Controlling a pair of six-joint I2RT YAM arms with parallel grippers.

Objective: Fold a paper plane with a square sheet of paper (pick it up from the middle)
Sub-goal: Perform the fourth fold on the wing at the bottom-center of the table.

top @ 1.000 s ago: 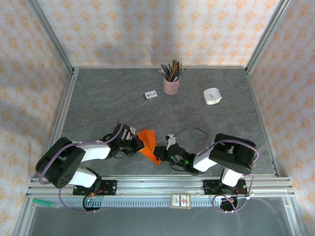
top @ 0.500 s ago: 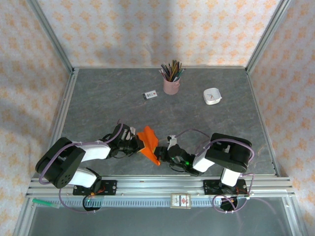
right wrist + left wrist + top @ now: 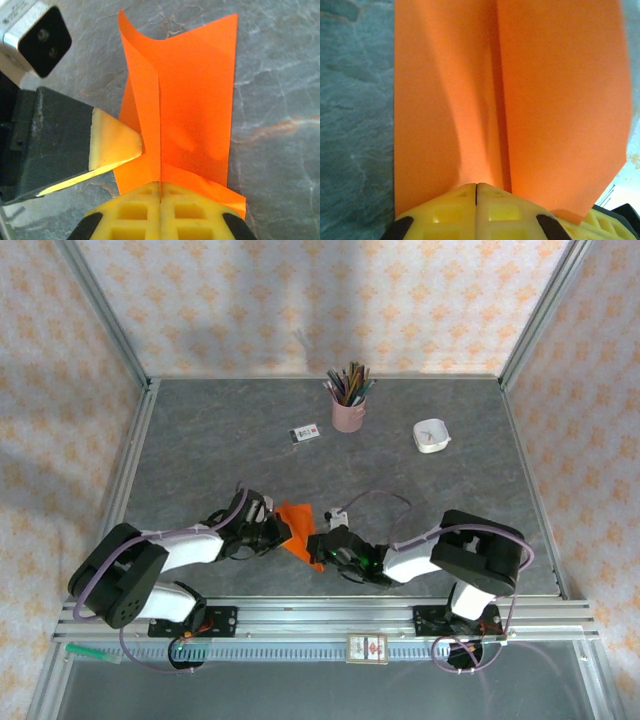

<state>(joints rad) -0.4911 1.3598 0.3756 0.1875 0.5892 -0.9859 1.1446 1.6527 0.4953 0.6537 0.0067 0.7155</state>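
surface [image 3: 200, 460]: grey marbled, patterned walls around
paper [image 3: 297, 525]: orange, near front edge, between both claws, partly lifted
left claw [image 3: 476, 189]: pinching paper's edge
right claw [image 3: 160, 192]: pinching crease end
progress: likely midway; centre crease made, no dart shape yet

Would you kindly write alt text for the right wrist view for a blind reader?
A creased orange paper sheet is pinched at its near edge by the shut, yellow-fingered right gripper, over a grey table. The left gripper pinches its left side.
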